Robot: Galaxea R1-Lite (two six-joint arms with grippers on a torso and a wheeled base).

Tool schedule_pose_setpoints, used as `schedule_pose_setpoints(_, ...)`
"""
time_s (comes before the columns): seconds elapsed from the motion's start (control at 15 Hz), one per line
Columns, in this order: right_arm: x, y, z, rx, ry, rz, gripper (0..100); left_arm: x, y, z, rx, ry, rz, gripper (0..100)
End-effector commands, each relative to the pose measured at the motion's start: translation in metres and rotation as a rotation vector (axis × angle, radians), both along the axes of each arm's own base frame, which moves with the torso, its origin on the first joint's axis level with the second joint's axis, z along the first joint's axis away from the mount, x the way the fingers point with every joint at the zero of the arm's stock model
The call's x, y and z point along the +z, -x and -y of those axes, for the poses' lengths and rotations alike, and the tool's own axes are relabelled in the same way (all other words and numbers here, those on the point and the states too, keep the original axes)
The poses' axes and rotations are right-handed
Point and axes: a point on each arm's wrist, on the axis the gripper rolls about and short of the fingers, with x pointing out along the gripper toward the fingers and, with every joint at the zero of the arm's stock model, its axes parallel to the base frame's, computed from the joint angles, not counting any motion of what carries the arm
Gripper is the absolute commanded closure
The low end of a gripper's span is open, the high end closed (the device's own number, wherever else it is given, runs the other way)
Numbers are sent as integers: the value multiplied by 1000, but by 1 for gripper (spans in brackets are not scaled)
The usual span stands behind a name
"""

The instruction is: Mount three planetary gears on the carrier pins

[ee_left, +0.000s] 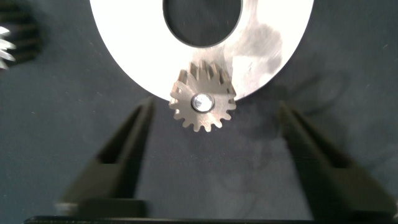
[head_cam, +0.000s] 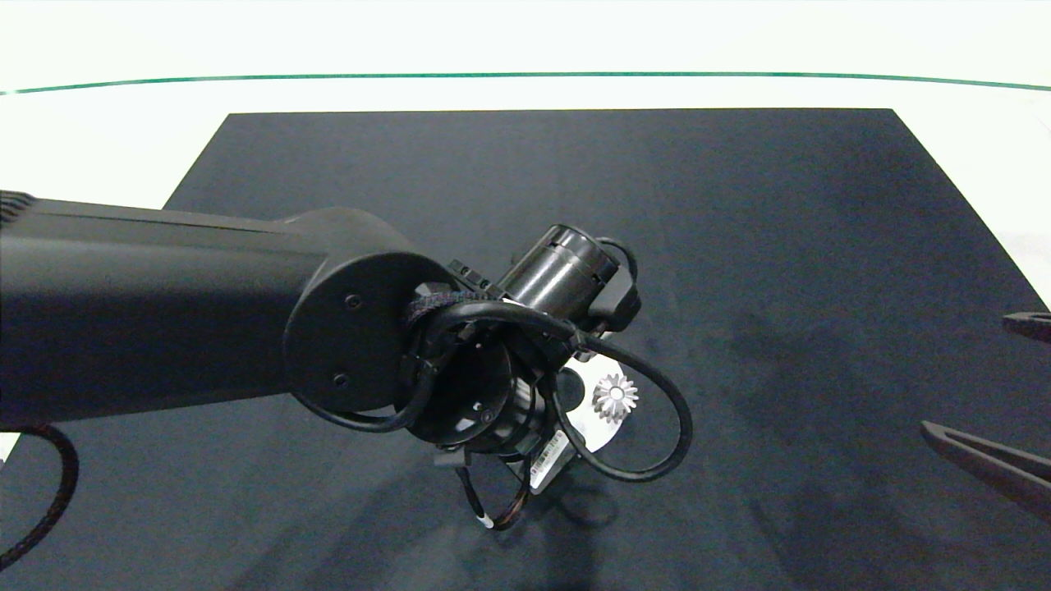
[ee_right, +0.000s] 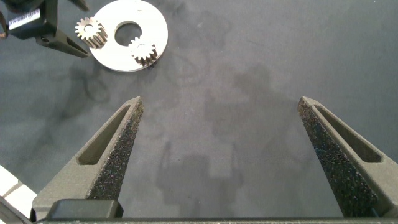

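Note:
The white carrier disc lies on the dark mat. One silvery planetary gear sits at the disc's rim with a carrier pin showing in its bore. My left gripper is open, one finger on each side of this gear and clear of it. A second gear also sits on the disc; the head view shows it beside the left wrist. A third gear shows partly, on the mat off the disc. My right gripper is open and empty, far to the right.
The left arm and its cables cover most of the disc in the head view. The dark mat lies on a white table. A green line runs along the far side.

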Motion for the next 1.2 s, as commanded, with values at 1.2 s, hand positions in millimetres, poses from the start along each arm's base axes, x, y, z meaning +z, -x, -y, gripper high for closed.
schedule_pose_setpoints(1.2, 0, 0, 0, 0, 2, 1, 0, 40, -101, -48, 346, 170, 109, 0)
